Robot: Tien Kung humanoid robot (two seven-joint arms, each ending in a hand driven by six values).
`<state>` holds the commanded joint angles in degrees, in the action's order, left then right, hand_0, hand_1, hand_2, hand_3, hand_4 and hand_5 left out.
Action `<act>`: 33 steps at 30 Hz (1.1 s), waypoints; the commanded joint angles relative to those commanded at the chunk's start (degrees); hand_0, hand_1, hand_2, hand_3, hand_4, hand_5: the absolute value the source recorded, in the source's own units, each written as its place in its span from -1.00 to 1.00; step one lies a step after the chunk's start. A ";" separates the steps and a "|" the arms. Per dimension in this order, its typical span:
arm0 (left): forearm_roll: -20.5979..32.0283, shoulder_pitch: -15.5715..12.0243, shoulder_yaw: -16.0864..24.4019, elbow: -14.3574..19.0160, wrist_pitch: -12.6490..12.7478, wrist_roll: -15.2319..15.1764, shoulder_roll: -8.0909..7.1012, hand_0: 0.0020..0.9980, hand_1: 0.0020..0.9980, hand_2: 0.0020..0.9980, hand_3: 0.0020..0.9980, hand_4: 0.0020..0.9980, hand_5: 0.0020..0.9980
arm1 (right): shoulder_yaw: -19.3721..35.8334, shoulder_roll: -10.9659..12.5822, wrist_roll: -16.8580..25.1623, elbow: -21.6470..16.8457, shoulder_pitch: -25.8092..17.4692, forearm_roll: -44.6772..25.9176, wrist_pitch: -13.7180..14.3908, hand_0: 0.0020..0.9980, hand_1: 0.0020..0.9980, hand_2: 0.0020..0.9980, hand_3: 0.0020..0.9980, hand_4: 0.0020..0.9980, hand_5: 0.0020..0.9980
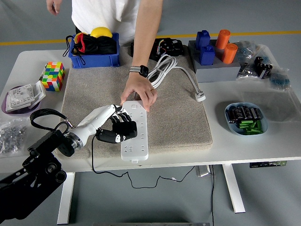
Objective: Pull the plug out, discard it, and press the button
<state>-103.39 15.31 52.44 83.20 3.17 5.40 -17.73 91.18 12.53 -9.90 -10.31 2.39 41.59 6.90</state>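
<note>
the chunky black plug point(123, 130) has just come up out of the long white power strip point(134, 131), at its left side about midway along, on the beige felt mat point(178, 113) that covers the middle of the white worktop point(244, 146). the strip's long axis runs from near to far, tilted slightly, so the plug comes free upward and away from the strip's face, not along it. the left robot hand point(115, 125) reaches in from the lower left and is right on the plug, its pale fingers point(118, 114) curled over the top and the thumb side underneath, so it looks clamped on the plug body; how firm the hold is cannot be told. the right arm is out of sight, so the left one is the only one placed to carry the plug off

a person's hand point(138, 94) presses down on the far end of the strip, apparently steadying it. the strip's white cable point(164, 68) loops toward the far side of the mat and ends in a loose white connector point(200, 97) to the right. well to the left stand a multicoloured puzzle cube point(52, 76) and, further back, a blue plastic bin point(94, 49)
</note>
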 joint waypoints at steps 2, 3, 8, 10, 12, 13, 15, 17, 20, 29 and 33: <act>0.98 -0.04 0.19 0.60 -0.01 -0.25 -0.23 -0.13 -0.45 -0.32 0.04 0.37 -1.00 | 0.07 -0.03 -0.01 0.00 0.00 0.00 0.00 0.48 0.32 0.28 0.22 0.32 -0.06; 1.50 -0.03 0.27 0.94 -0.03 -0.39 -0.37 -0.13 -0.45 -0.32 0.04 0.37 -1.00 | 0.10 -0.03 -0.03 0.00 0.01 0.03 0.01 0.48 0.32 0.28 0.22 0.32 -0.06; 4.26 0.38 1.20 0.90 0.76 -1.96 -0.64 -0.12 -0.45 -0.32 0.05 0.32 -1.00 | 0.15 -0.05 0.01 0.00 0.08 -0.07 0.03 0.48 0.32 0.28 0.22 0.32 -0.06; 4.25 1.55 1.82 -0.52 1.29 -2.10 -0.66 -0.12 -0.45 -0.32 0.05 0.32 -1.00 | 0.12 -0.08 0.02 0.00 0.07 -0.11 0.04 0.48 0.32 0.28 0.22 0.32 -0.06; 5.95 2.89 2.02 -2.27 0.98 -2.05 -0.70 -0.10 -0.45 -0.33 0.04 0.30 -1.00 | 0.06 -0.09 -0.02 0.00 0.09 -0.12 0.03 0.48 0.32 0.28 0.22 0.32 -0.06; 6.20 3.93 2.10 -3.67 0.97 -2.03 -0.76 -0.10 -0.45 -0.33 0.04 0.30 -1.00 | 0.01 -0.07 0.00 0.00 0.13 -0.18 0.06 0.48 0.32 0.28 0.22 0.32 -0.06; 6.18 5.57 2.25 -6.31 1.00 -2.05 -0.71 -0.10 -0.45 -0.33 0.04 0.30 -1.00 | -0.09 -0.02 0.12 0.00 0.13 -0.36 0.13 0.48 0.32 0.28 0.22 0.32 -0.06; 6.46 6.94 2.44 -8.64 1.09 -2.07 -0.48 -0.10 -0.45 -0.33 0.04 0.30 -1.00 | -0.15 0.01 0.04 0.00 0.14 -0.34 0.17 0.48 0.32 0.28 0.22 0.32 -0.06; 7.36 9.50 3.29 -13.57 0.98 -2.09 0.46 -0.10 -0.44 -0.33 0.04 0.30 -1.00 | -0.26 0.03 -0.02 0.00 0.17 -0.36 0.24 0.48 0.32 0.28 0.22 0.32 -0.06; 8.32 13.39 4.17 -23.53 1.87 -2.40 2.66 0.00 -0.40 -0.27 0.12 0.31 -1.00 | -0.62 0.20 -0.17 0.00 0.44 -0.54 0.36 0.48 0.32 0.28 0.22 0.32 -0.06; 8.24 13.83 3.97 -26.36 2.06 -2.61 3.23 0.15 -0.17 -0.08 0.19 0.34 -1.00 | -0.84 0.34 -0.15 0.00 0.53 -0.58 0.38 0.48 0.32 0.28 0.22 0.32 -0.06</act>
<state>-95.16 29.14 56.41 56.84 5.23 2.79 -14.50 90.34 12.86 -10.05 -10.31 2.92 41.01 7.28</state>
